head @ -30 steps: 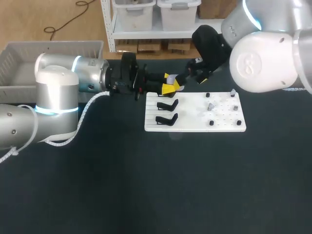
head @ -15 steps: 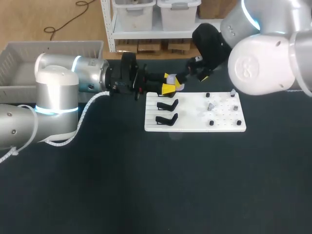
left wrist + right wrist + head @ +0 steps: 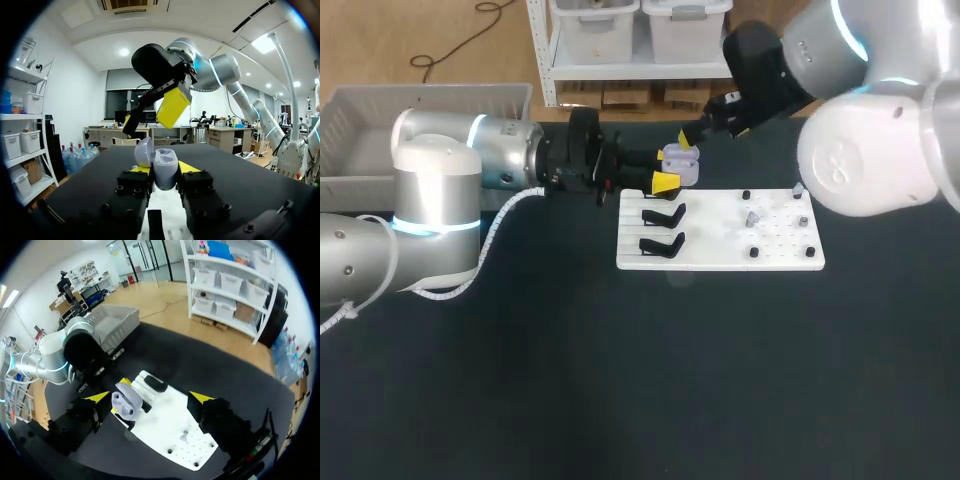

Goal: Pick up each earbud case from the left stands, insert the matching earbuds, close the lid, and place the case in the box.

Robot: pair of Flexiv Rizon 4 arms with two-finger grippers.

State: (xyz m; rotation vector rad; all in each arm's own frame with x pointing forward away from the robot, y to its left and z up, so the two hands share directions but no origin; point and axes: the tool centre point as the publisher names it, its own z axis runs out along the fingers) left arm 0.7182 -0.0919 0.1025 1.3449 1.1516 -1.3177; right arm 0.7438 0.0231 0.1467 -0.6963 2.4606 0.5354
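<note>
One open-lidded case stands clamped in left gripper by far left corner of board; right gripper hangs above, jaws spread, empty; earbuds lie right, nearer right arm.

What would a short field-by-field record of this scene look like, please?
left tool: shut on the pale lilac plastic earbud case, lid open
right tool: open, above the case, not touching it
white flat board: two black curved stands without cases on its left part, small earbuds on its right part
grey plastic box: at the table's left end
</note>
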